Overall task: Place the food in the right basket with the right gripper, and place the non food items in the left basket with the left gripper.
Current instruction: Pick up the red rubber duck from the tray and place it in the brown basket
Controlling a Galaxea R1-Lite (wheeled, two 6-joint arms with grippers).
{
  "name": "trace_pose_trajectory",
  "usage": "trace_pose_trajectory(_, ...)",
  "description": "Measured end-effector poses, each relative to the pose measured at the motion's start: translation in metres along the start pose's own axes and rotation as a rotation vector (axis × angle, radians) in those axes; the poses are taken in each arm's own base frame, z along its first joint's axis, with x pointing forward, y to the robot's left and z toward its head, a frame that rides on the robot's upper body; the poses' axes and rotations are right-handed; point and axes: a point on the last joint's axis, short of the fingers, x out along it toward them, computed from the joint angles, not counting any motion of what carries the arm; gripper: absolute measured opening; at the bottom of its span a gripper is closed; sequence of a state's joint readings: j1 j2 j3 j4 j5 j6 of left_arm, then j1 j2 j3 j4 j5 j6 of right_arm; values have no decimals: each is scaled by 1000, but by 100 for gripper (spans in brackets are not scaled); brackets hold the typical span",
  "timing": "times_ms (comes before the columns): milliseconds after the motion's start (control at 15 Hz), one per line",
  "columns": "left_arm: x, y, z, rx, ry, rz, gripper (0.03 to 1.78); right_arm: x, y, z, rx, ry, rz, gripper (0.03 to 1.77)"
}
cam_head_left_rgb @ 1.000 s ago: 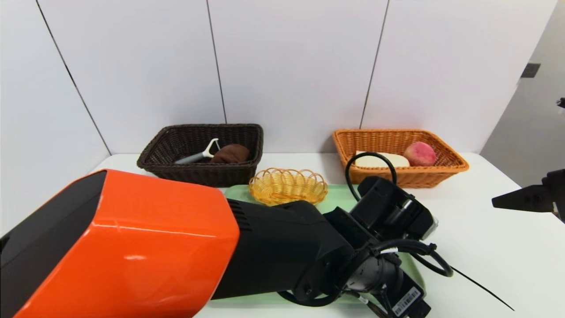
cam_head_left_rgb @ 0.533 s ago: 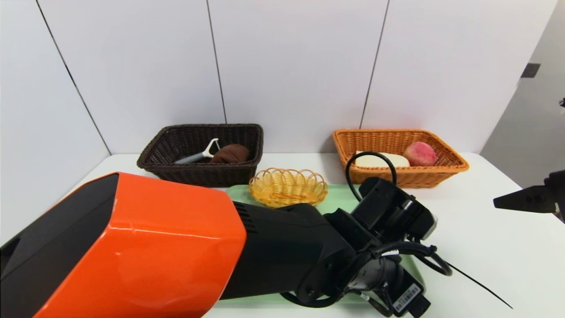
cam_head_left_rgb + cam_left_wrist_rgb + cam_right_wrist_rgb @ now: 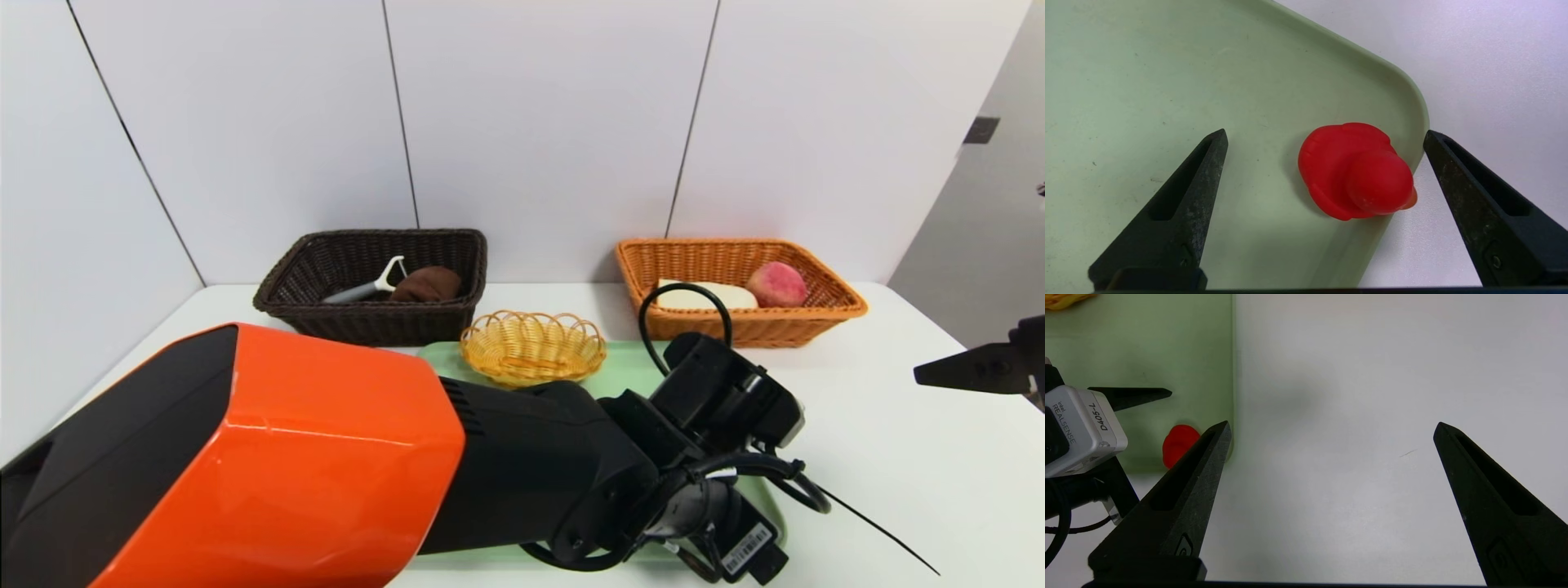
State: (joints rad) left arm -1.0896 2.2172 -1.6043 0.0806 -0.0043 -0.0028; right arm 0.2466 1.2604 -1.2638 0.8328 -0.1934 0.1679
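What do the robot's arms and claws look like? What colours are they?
The left arm has a big shiny orange shell, then black joints with looping black cables and a small barcode sticker. A grey camera box marked RealSense sits on its wrist. Each claw, left claw and right claw, has two black pointed fingers with slots.

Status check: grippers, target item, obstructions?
Left gripper open, above red toy at tray corner. Right gripper open, over bare table. Nothing blocking.
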Motion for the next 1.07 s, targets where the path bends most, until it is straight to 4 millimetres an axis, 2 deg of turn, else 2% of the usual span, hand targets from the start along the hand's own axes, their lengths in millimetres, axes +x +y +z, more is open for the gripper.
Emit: trace_pose_trajectory(1067, 2, 5, -2, -12, 11, 10, 169, -3, -2, -3, 7, -7, -3, 171)
